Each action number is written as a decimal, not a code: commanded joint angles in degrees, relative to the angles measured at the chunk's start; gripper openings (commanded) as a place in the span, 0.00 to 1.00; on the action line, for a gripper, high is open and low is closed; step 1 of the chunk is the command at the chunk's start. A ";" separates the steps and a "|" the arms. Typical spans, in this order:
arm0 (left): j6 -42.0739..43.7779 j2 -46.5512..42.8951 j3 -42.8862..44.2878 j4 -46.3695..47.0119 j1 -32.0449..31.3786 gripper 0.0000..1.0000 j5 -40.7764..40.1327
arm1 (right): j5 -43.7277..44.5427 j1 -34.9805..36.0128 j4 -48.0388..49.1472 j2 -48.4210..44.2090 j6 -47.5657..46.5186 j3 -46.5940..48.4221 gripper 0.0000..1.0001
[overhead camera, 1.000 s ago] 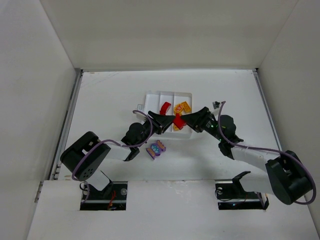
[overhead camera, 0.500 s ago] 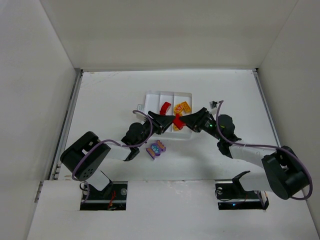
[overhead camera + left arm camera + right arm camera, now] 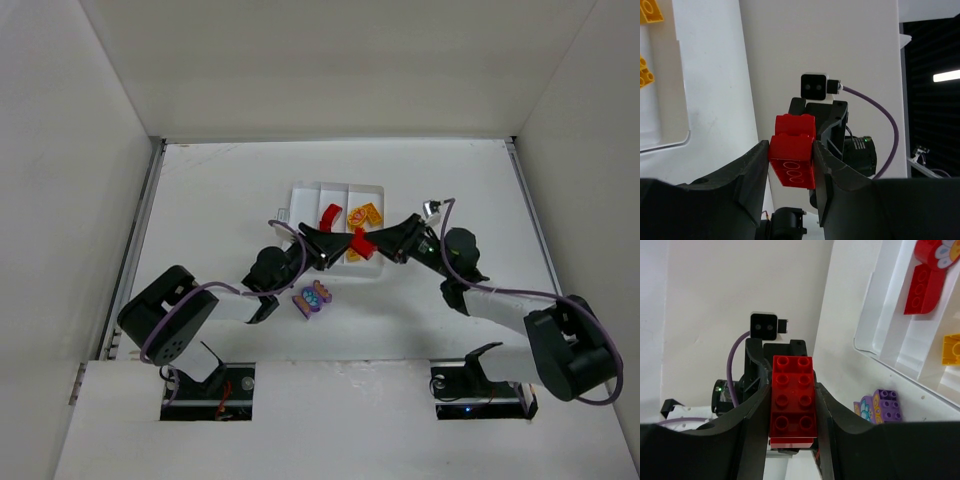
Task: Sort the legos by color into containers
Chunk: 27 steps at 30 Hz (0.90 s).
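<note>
From above: white tray (image 3: 305, 205) with three long slots, out on the table (image 3: 220, 190). Curved red brick (image 3: 330, 214) in the middle slot, yellow bricks (image 3: 363, 213) just to its right. Purple brick (image 3: 312, 297) on the table, near the close edge of the tray and beside the left arm, with a bright picture on it too small to make out. Both arms stretched forward and bent in toward each other, tips meeting over the close edge of the tray. Left gripper (image 3: 340, 246) and right gripper (image 3: 380, 243) nose to nose, with the red brick (image 3: 362, 243) pinched between them. Purple cable (image 3: 510, 293) along each arm.

Left wrist: left gripper (image 3: 790, 154) squeezed tight on the red brick (image 3: 791, 162), one finger on each side. Right gripper just behind the brick, facing this way, its black camera (image 3: 814, 86) above it. Corner of the tray (image 3: 670, 135) at the left, yellow bricks (image 3: 650, 11) inside.

Right wrist: right gripper (image 3: 792, 405) squeezed tight on the same red brick (image 3: 792, 395), studs facing up. Left gripper right behind it. Tray (image 3: 880, 335) at the right with the curved red brick (image 3: 920, 287) in one slot, a flower printed on its top end, and one of the yellow bricks (image 3: 952, 347) in the next slot. Purple brick (image 3: 886, 402) on the table below the tray, a flower shape on its side.
</note>
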 commanded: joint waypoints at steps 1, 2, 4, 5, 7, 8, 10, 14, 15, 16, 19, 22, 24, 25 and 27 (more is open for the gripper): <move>1.33 -3.72 -3.29 3.61 0.91 0.08 1.12 | 3.64 -5.07 5.16 -2.41 0.57 1.31 0.31; 1.42 -4.16 -3.73 3.61 1.08 0.08 1.38 | 3.64 -5.60 4.81 -2.41 0.40 1.66 0.31; 1.59 -4.77 -4.43 3.35 1.43 0.08 2.34 | 3.55 -6.22 4.46 -2.15 -0.04 2.28 0.31; 1.77 -5.13 -4.61 3.09 1.61 0.08 2.96 | 3.55 -6.48 4.28 -1.98 -0.05 2.46 0.32; 2.20 -5.48 -4.96 2.65 1.87 0.08 3.84 | 3.55 -6.57 4.28 -1.62 -0.05 2.90 0.32; 2.38 -5.65 -5.14 2.30 1.96 0.08 4.28 | 3.47 -6.57 4.36 -1.45 0.13 2.99 0.32; 2.99 -6.01 -5.31 1.25 2.23 0.08 5.33 | 3.20 -6.40 4.80 -1.10 0.48 3.16 0.32; 4.40 -8.37 -6.45 -1.83 3.89 0.07 5.43 | 3.38 -6.31 4.28 -1.01 0.04 3.51 0.32; 4.67 -9.60 -6.72 -2.62 4.94 0.08 5.25 | 3.47 -6.31 4.10 -1.01 -0.04 3.51 0.32; 4.76 -11.00 -6.81 -3.58 6.00 0.08 4.99 | 3.38 -6.31 4.01 -0.92 -0.31 3.51 0.32; 7.03 -14.35 -4.53 -8.84 8.90 0.09 3.06 | 4.08 -5.96 3.31 -0.92 -1.80 3.34 0.33; 13.69 -16.11 0.03 -17.71 9.96 0.09 0.34 | 5.48 -5.00 1.12 -1.79 -3.82 2.64 0.33; 19.23 -16.73 3.11 -23.78 9.35 0.09 -3.17 | 6.54 -4.73 -1.16 -3.55 -5.57 2.02 0.33; 22.30 -16.90 4.78 -27.11 9.00 0.09 -5.28 | 7.24 -4.55 -2.74 -4.43 -6.63 1.93 0.33; 27.93 -17.26 8.29 -34.32 7.86 0.09 -9.41 | 8.73 -4.29 -6.51 -6.71 -9.08 1.84 0.33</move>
